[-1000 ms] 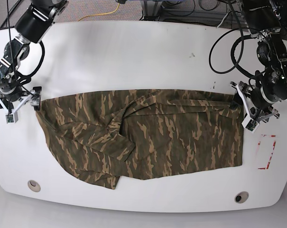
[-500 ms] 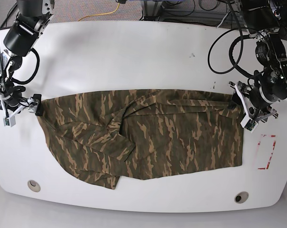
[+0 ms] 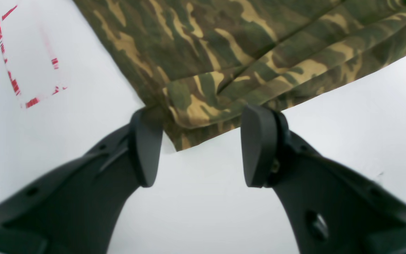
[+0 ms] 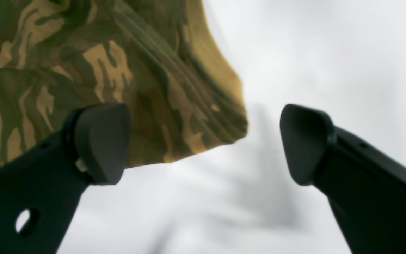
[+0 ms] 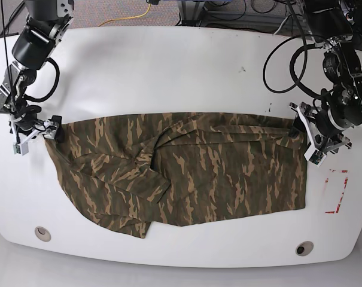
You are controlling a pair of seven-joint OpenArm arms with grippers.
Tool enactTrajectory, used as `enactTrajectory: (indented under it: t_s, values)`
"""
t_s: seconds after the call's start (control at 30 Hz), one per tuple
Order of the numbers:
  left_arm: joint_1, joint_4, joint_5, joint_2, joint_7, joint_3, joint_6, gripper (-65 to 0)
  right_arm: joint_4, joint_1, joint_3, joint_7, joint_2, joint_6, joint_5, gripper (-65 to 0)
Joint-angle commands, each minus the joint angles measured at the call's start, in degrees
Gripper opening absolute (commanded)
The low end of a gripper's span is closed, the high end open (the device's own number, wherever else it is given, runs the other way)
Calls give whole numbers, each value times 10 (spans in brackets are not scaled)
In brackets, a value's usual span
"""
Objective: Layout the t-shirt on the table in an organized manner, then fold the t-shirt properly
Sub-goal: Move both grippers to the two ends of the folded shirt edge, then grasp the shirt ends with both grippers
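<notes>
The camouflage t-shirt (image 5: 192,170) lies spread across the white table (image 5: 169,72), with a bunched fold near its middle. My left gripper (image 5: 299,133) sits at the shirt's far right corner. In the left wrist view its jaws (image 3: 201,144) stand apart, and the cloth corner (image 3: 196,123) lies between the pads without being pinched. My right gripper (image 5: 40,133) is at the shirt's far left corner. In the right wrist view it (image 4: 203,144) is wide open, with the shirt edge (image 4: 174,116) reaching in between the fingers beside the left pad.
A red rectangular outline (image 5: 336,191) is marked on the table just right of the shirt, also seen as the red outline (image 3: 16,60) in the left wrist view. Two round holes (image 5: 43,233) (image 5: 304,248) sit near the front edge. Black cables (image 5: 282,60) loop at the back right.
My right gripper has shifted a little to the right, closer onto the shirt's left corner, and its arm has swung. The left gripper and the shirt have stayed put.
</notes>
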Motion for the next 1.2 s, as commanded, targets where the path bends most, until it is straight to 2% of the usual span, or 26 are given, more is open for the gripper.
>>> enactTrajectory:
  t_s: [0.0, 0.1, 0.2, 0.47, 0.7, 0.77, 0.9, 1.17]
  values:
    - [-8, 12, -6, -7, -7, -3, -1, -319, -9, 12, -9, 29, 16, 3, 9, -2]
    - [-8, 12, -6, -7, -7, -3, -1, -319, -21, 12, -35, 43, 17, 3, 9, -16]
    - [-8, 12, -6, -7, -7, -4, -1, -319, -23, 12, -55, 54, 17, 3, 10, -103]
    - [-8, 9, -2, -7, -8, -6, -1, -319, -24, 12, -59, 55, 13, 3, 10, -339]
    - [-6, -5, 0, -10, -8, -50, -1, -318, -24, 12, -61, 55, 3, 3, 10, -577]
    - [-5, -15, 2, -22, -8, -57, -1, -318, -24, 12, -61, 55, 2, 3, 10, -598]
    - [0, -38, 28, -44, -9, -59, -1, -318, -24, 12, -61, 55, 2, 3, 10, -596]
    - [0, -77, 50, -64, -11, -60, -1, -315, -23, 12, -61, 55, 2, 3, 10, -596]
